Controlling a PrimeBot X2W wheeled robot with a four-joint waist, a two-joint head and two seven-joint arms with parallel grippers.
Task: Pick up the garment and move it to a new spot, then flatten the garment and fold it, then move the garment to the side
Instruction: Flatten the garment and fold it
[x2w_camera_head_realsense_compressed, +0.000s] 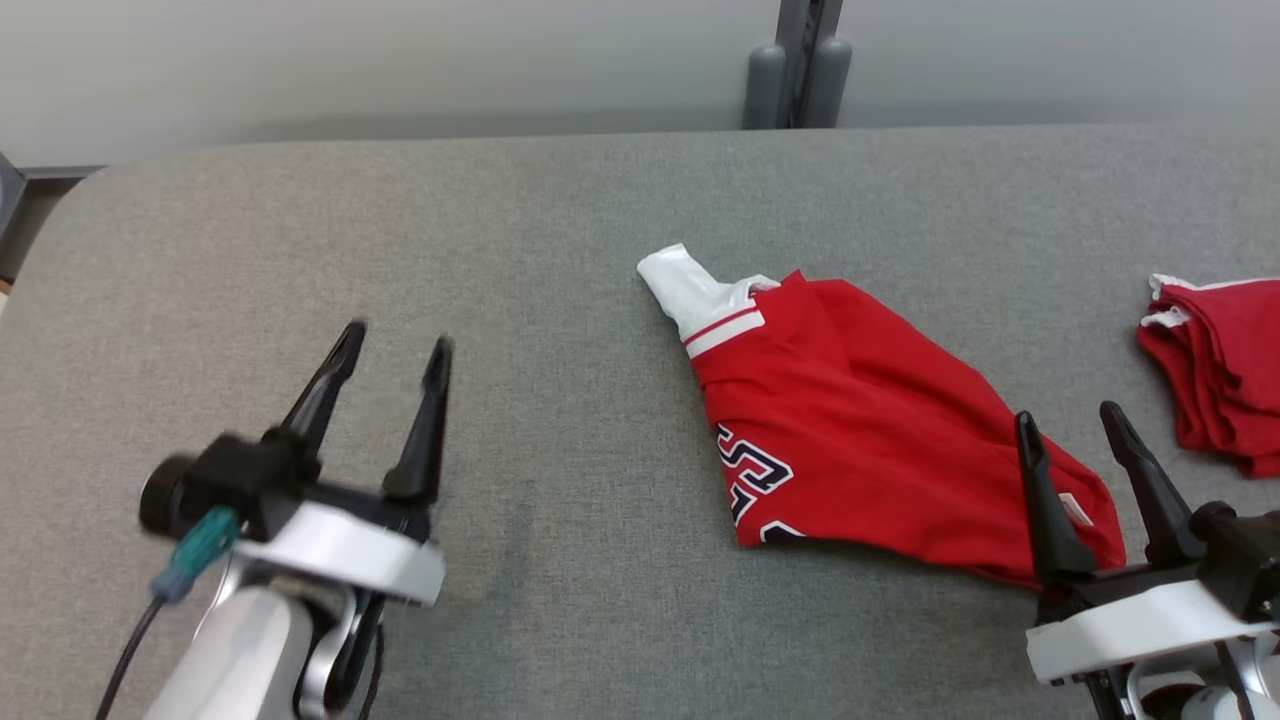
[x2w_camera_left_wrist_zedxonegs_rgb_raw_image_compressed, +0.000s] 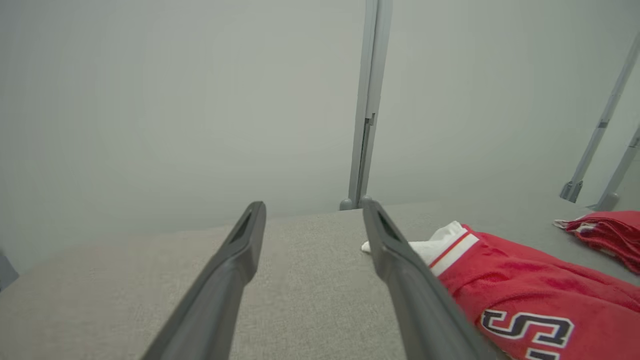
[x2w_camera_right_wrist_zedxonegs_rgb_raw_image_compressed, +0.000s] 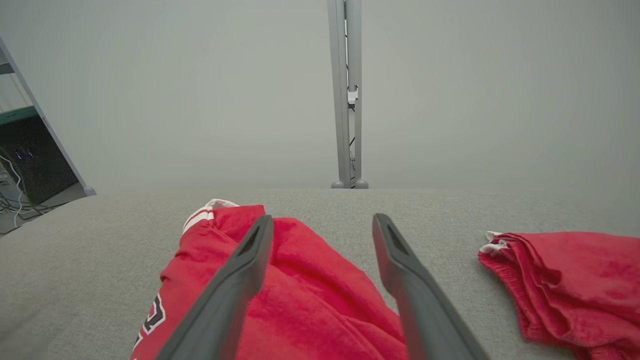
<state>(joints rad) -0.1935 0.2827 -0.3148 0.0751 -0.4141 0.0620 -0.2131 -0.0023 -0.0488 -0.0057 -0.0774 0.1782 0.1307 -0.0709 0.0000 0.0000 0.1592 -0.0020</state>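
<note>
Diagonally, the red garment (x2w_camera_head_realsense_compressed: 860, 420) lies, its white end (x2w_camera_head_realsense_compressed: 685, 285) pointing far-left.

Red garment (x2w_camera_head_realsense_compressed: 880, 430), white-striped cuff, navy lettering; grey table (x2w_camera_head_realsense_compressed: 400, 250)

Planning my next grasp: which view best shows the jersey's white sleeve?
Head view: the white sleeve lies whole at the far corner of the red jersey. Left wrist view: a finger hides part. Right wrist view: just its edge past red cloth.
</note>
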